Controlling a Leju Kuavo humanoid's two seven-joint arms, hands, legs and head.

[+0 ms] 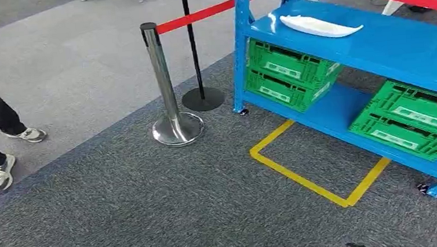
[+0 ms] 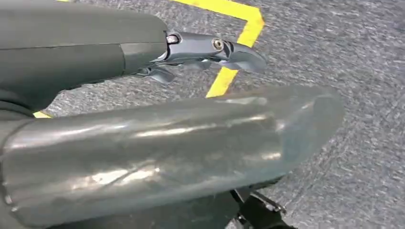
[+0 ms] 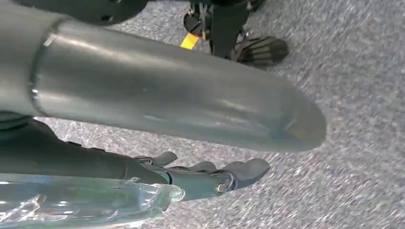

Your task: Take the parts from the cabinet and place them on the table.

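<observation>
White moulded part [image 1: 321, 25] lies on top shelf of blue cabinet [image 1: 396, 44], unreached. Left robot hand [image 2: 210, 50] and right robot hand [image 3: 210, 174] hang over carpet — fingers loosely apart, holding nothing. Risk: approach drifts left of cabinet, clips chrome stanchion [image 1: 167, 86] or red belt [image 1: 202, 13]. Open carpet before cabinet, inside yellow tape box [image 1: 301, 176]; green crates [image 1: 288, 72] fill lower shelf.

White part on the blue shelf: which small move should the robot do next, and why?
Probably step forward toward the yellow floor marking in front of the blue shelf. The white part lies on its upper board, beyond the marking, while the left hand and right hand hang over the carpet and hold nothing.
</observation>
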